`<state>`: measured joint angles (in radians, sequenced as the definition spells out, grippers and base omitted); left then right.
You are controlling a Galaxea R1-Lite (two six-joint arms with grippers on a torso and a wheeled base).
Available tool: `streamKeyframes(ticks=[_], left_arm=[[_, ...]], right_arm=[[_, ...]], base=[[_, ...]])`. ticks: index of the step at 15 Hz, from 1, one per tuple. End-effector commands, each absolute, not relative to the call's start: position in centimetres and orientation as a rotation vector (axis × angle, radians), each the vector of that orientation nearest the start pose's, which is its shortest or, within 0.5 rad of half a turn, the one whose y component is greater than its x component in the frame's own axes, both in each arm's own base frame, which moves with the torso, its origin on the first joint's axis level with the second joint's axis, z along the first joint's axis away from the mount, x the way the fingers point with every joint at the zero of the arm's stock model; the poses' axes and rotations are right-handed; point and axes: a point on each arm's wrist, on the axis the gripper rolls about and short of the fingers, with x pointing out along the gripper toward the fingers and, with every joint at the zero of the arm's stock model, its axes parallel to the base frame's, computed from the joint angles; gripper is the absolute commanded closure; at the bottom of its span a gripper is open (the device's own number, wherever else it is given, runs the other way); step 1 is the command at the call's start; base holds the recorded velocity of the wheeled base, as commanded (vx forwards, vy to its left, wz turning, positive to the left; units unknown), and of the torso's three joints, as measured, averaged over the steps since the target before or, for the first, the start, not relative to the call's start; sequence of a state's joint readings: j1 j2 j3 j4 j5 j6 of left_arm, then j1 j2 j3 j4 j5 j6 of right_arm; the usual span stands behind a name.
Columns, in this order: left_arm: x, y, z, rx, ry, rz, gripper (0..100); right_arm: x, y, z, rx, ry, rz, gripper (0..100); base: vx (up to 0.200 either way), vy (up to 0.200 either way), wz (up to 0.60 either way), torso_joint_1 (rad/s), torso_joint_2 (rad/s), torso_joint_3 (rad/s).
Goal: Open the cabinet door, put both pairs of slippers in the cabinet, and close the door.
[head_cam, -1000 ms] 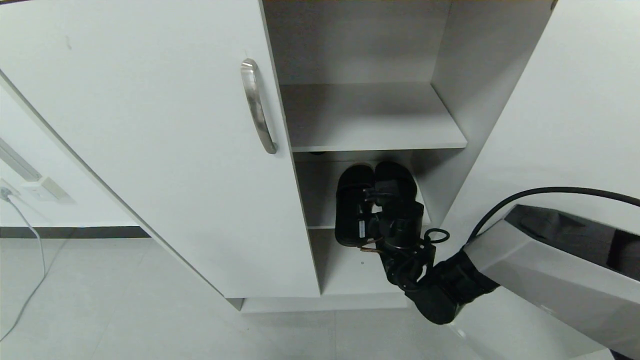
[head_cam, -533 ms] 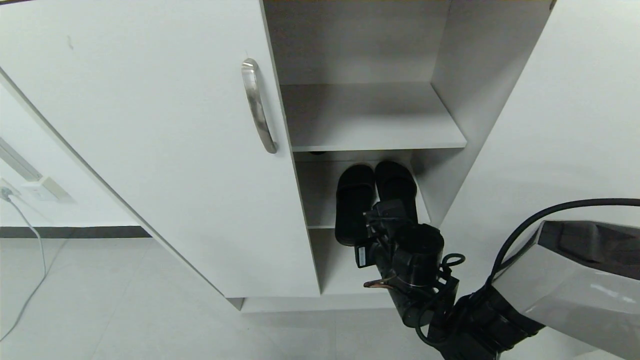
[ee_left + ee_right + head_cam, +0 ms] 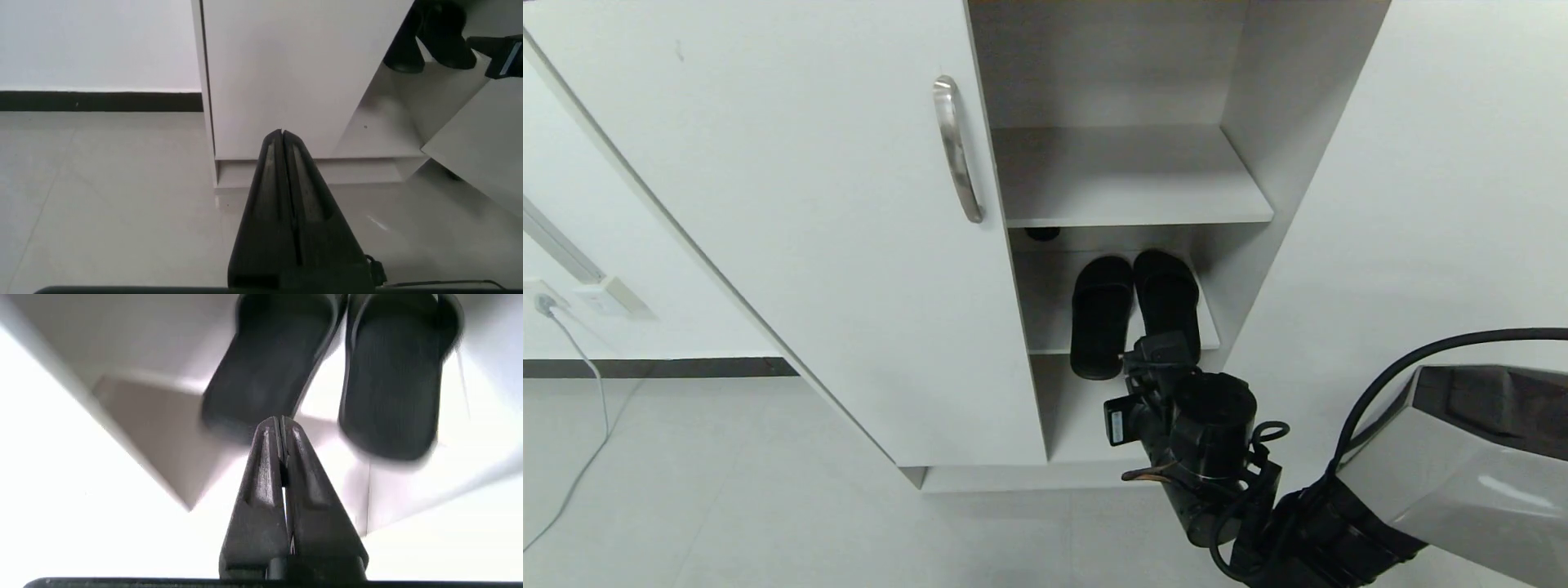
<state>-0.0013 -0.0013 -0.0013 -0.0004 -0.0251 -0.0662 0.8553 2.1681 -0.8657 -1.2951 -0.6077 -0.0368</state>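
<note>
- Head view: right gripper (image 3: 1166,349), closed and empty, sits just before the black slippers (image 3: 1101,314), which lie paired on the cabinet shelf (image 3: 1045,318) beyond it.
- Left gripper (image 3: 280,139) closed, empty, apart from the open cabinet door (image 3: 809,204).

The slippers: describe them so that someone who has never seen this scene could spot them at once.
Find the white cabinet with its door open. On the lower shelf lies a pair of slippers, side by side, toes inward. They are flat and black against white boards.
</note>
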Motion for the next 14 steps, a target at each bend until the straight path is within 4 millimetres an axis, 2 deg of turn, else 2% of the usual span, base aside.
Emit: streamKeyframes(ticks=[1, 14], left_arm=[[-2.29, -0.05, 7.59, -0.067, -0.001, -0.026, 100], [-2.29, -0.06, 7.59, -0.064, -0.001, -0.028, 100]], right_arm=[[26.19, 28.21, 9.61, -0.052, 0.01, 0.247, 100], [25.88, 27.86, 9.43, -0.056, 0.022, 0.247, 100]], base=[[0.0, 0.0, 0.0, 0.0, 0.0, 0.0], [0.0, 0.0, 0.0, 0.0, 0.0, 0.0]])
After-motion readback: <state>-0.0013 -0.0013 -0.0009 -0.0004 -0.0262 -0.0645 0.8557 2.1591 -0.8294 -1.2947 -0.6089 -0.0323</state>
